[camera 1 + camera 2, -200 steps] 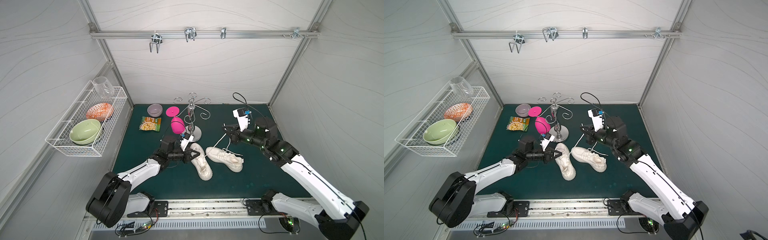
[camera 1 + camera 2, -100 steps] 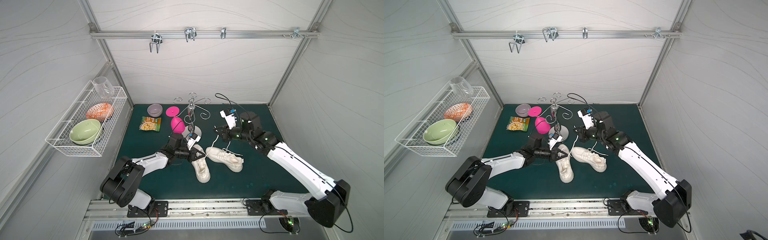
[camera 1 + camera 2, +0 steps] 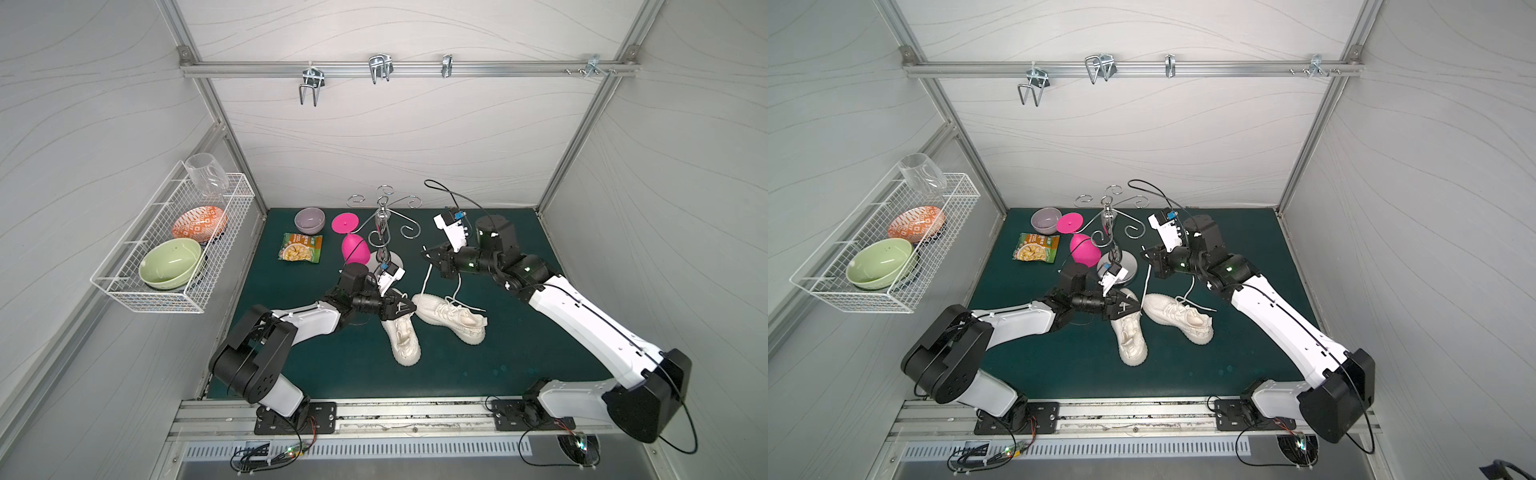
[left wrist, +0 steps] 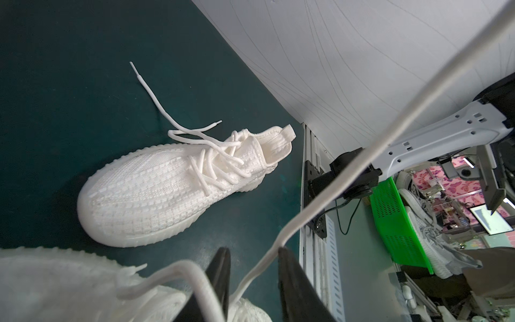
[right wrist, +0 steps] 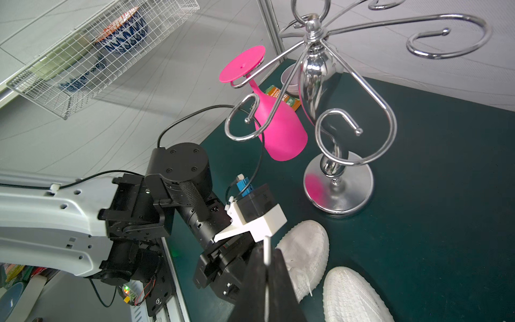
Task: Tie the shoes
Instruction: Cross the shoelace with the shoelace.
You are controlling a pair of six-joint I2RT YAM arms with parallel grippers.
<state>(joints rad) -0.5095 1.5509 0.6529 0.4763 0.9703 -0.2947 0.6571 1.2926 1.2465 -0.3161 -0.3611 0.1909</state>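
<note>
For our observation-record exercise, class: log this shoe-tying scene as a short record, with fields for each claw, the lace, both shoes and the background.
left claw: open, white lace passing loosely through
right claw: shut on the white lace's end, raised above the dark green mat
white lace: stretched from the shoe by left claw up to the right claw
shoe by left claw: on the mat, partly beneath that claw
other shoe: beside it, lace ends loose on the mat, no bow
background: pink wine glass hanging upside down on chrome stand

White panel walls [image 3: 395, 137], green mat [image 3: 498, 365], hooked metal rail [image 3: 415, 70].
</note>
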